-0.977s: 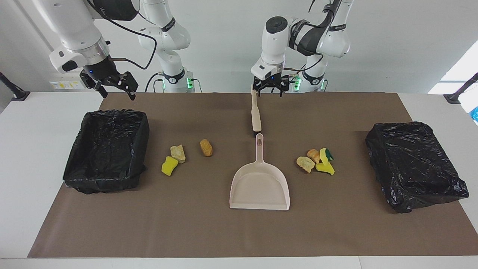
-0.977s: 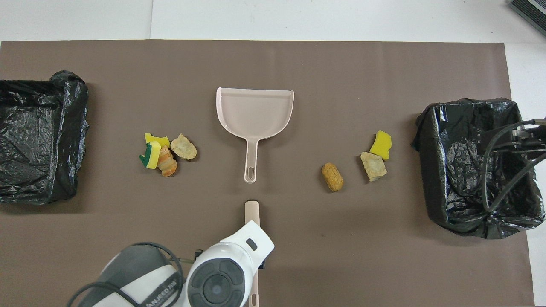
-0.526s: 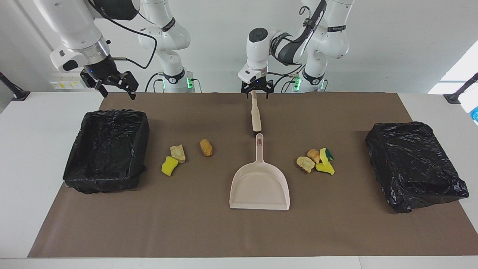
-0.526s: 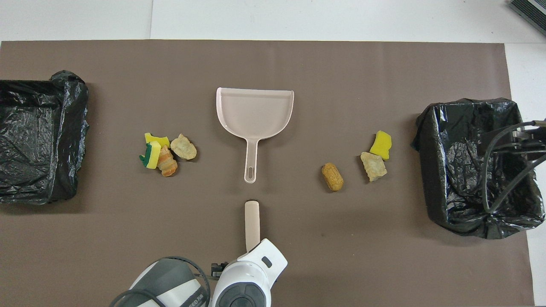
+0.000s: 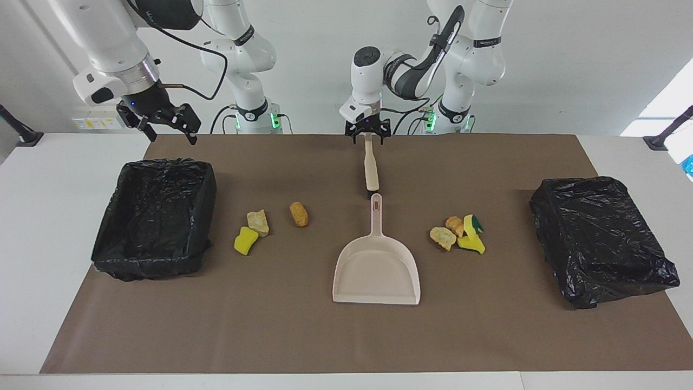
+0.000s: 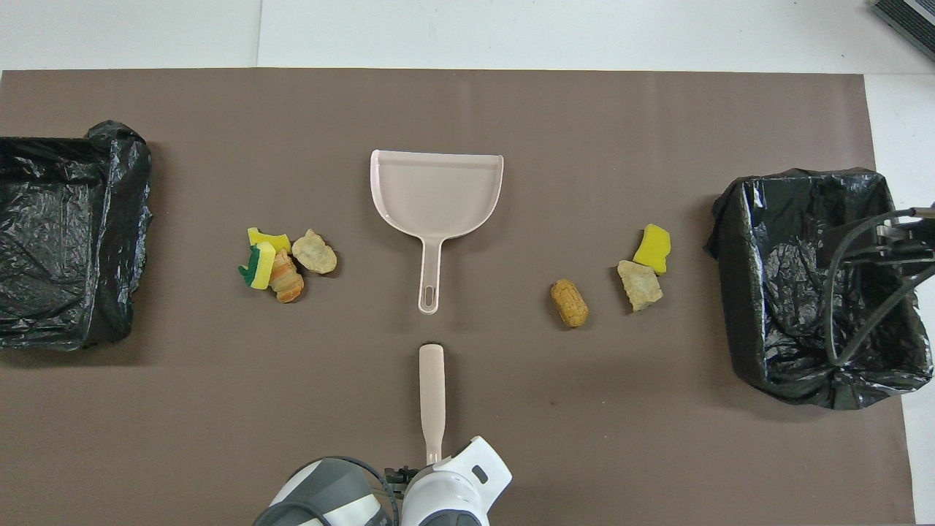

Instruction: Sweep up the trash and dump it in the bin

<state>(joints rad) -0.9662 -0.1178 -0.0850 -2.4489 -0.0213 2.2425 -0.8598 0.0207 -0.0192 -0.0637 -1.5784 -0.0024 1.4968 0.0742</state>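
Observation:
The trash lies in two groups on the brown mat. A yellow sponge [image 5: 246, 240], a beige lump [image 5: 258, 222] and an orange-brown lump [image 5: 298, 214] lie toward the right arm's end [image 6: 643, 274]. Several yellow and tan pieces [image 5: 457, 234] [image 6: 281, 263] lie toward the left arm's end. A beige dustpan [image 5: 377, 265] lies between them, handle toward the robots. A beige brush handle [image 5: 371, 168] lies nearer the robots, in line with it. My left gripper [image 5: 368, 140] is open, low over the handle's near end. My right gripper [image 5: 168, 130] is open, raised by the bin's near edge.
A black-lined bin [image 5: 162, 162] stands at the right arm's end of the mat and another [image 5: 574, 184] at the left arm's end. In the overhead view the left arm's wrist [image 6: 453, 489] covers the brush's near end.
My left gripper has moved along the brush handle toward the robots and now sits over its near end. The right gripper, trash, dustpan and bins have stayed put.

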